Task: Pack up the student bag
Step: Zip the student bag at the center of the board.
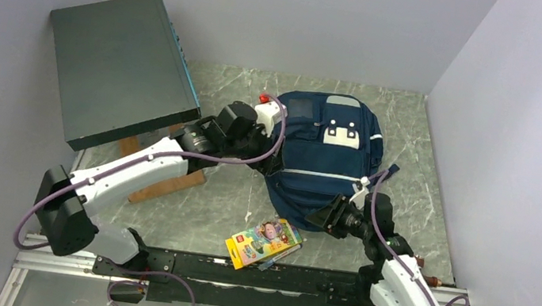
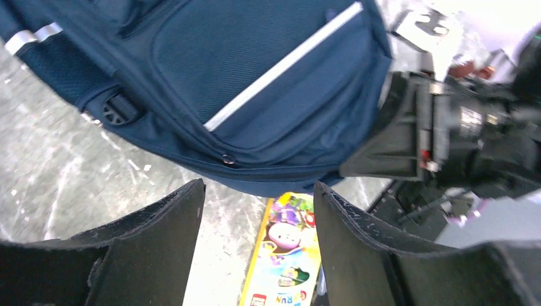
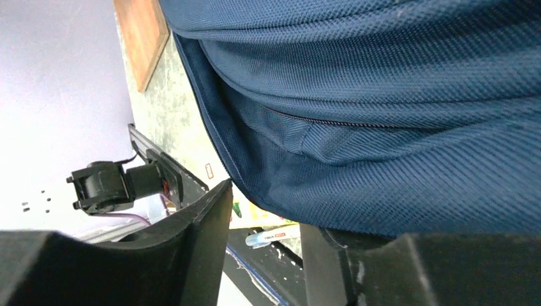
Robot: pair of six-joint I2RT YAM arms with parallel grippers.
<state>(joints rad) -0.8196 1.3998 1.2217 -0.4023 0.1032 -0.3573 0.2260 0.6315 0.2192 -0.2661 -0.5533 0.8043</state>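
The navy student bag (image 1: 325, 157) lies flat in the middle of the table, its pale patch facing up. My left gripper (image 1: 265, 162) is at the bag's left side, open and empty; in its wrist view (image 2: 258, 191) the bag (image 2: 255, 83) fills the top. A colourful flat box lies near the front edge and shows between the left fingers (image 2: 287, 255). My right gripper (image 1: 326, 213) is at the bag's near edge, open (image 3: 268, 210), with the bag's fabric (image 3: 383, 127) resting over its right finger.
A big dark grey-green flat box (image 1: 124, 68) leans at the back left over a wooden board (image 1: 167, 182). A pen (image 3: 271, 237) lies by the colourful box. A black rail (image 1: 274, 277) runs along the front.
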